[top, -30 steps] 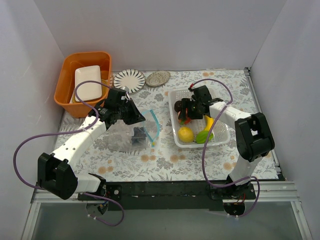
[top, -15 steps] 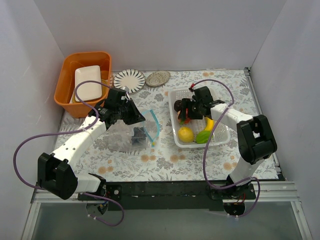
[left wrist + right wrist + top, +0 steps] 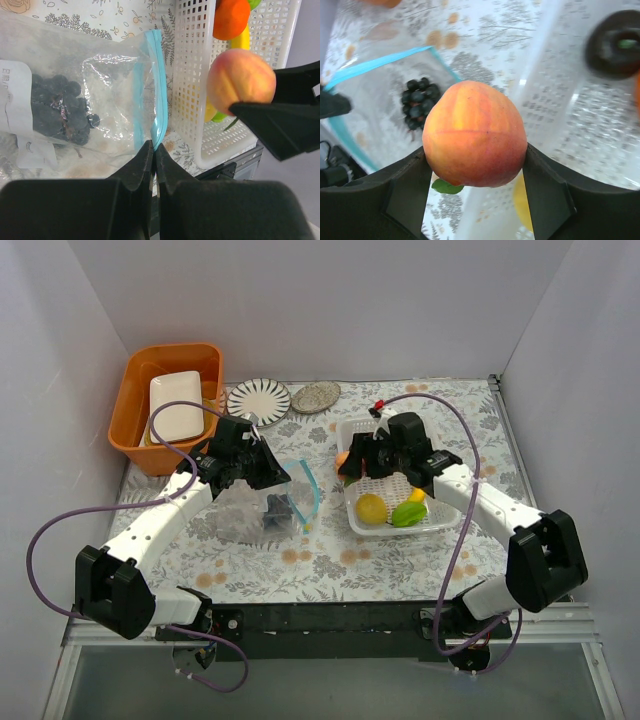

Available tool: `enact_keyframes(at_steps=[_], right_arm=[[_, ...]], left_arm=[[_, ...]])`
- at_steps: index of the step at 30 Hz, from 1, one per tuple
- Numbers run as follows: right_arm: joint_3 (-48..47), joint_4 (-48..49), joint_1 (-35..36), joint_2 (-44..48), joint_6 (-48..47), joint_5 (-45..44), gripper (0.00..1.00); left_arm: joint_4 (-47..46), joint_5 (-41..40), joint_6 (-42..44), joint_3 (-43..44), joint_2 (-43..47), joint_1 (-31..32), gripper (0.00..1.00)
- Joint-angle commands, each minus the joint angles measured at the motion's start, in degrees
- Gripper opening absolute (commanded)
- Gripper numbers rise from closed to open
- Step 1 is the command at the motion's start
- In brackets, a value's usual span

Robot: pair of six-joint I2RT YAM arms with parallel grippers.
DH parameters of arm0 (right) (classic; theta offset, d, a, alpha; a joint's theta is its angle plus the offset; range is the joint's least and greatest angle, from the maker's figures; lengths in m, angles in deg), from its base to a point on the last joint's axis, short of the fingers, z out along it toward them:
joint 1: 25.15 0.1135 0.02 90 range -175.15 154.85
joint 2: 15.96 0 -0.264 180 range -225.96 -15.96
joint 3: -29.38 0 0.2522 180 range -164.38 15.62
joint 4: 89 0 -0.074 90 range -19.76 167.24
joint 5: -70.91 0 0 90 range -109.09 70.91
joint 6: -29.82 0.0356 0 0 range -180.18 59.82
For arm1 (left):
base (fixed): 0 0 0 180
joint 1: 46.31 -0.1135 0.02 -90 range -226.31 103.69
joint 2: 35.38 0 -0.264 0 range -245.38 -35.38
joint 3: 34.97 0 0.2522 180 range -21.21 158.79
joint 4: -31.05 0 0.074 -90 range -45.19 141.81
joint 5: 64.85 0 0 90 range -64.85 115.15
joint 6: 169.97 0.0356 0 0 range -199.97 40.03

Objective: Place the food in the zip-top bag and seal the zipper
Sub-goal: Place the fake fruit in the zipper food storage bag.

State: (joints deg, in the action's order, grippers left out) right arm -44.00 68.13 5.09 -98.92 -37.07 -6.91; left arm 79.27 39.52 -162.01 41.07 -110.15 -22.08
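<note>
On the flowered table (image 3: 330, 555): both arms reach in from the near edge, the left to the bag and the right to the basket.
Orange tub (image 3: 140, 435): far left corner, with a white block lying in it, well apart from the bag.
White lattice basket (image 3: 440, 525): right of centre, just beside the bag's mouth.
Zip-top bag (image 3: 235, 515): to the left of the basket, its mouth held up off the table by the left gripper. Its long axis runs left to right across the table, and its mouth points right, at the basket.
Striped plate (image 3: 258, 400): at the far edge, with a smaller patterned dish (image 3: 315, 396) just beside it.
Left gripper (image 3: 153, 150): jaws pressed together, pinching the blue strip at one end of the bag's mouth.
Right gripper (image 3: 475, 157): fingers clamped on either side of the peach.
Zipper (image 3: 161, 90): light blue, running near to far along the mouth, bowed and gaping.
Peach (image 3: 241, 82): held in the air at the basket's left rim, on the bag's side.
Black grapes (image 3: 57, 107): inside the bag, back from the mouth.
Fruit in the basket: lemon (image 3: 371, 508), green mango (image 3: 408, 513) and banana (image 3: 417, 495) at the near end. There is also an orange (image 3: 231, 17) and a dark plum (image 3: 615, 42).
</note>
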Motion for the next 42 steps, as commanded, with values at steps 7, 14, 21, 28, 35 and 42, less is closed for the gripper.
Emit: enact_keyframes(at_steps=[7, 14, 21, 28, 35, 42], right_arm=[[-1.29, 10.42, 9.48, -2.82, 4.75, 7.94, 0.31], [-3.22, 16.83, 13.00, -9.75, 7.82, 11.54, 0.31], [-7.25, 26.32, 13.79, -14.94, 10.03, 19.00, 0.44], [-11.93, 20.29, 14.50, -18.91, 6.25, 22.98, 0.76], [-9.73, 12.99, 14.50, -10.31, -0.52, 9.89, 0.98], [-4.74, 9.64, 11.26, -1.61, -1.76, 0.57, 0.98]], left_arm=[[-0.18, 0.40, 0.74, 0.65, 1.11, 0.12, 0.00], [-0.18, 1.01, 0.21, 1.44, 3.30, 0.12, 0.00], [0.52, 0.13, -0.31, 3.98, 5.85, 0.12, 0.00], [-1.32, -2.50, -1.28, 2.23, 8.66, 0.12, 0.00], [-1.59, -6.37, -1.90, 2.58, 10.51, 0.12, 0.00], [1.57, -12.59, -2.59, 5.21, 11.21, 0.12, 0.00]])
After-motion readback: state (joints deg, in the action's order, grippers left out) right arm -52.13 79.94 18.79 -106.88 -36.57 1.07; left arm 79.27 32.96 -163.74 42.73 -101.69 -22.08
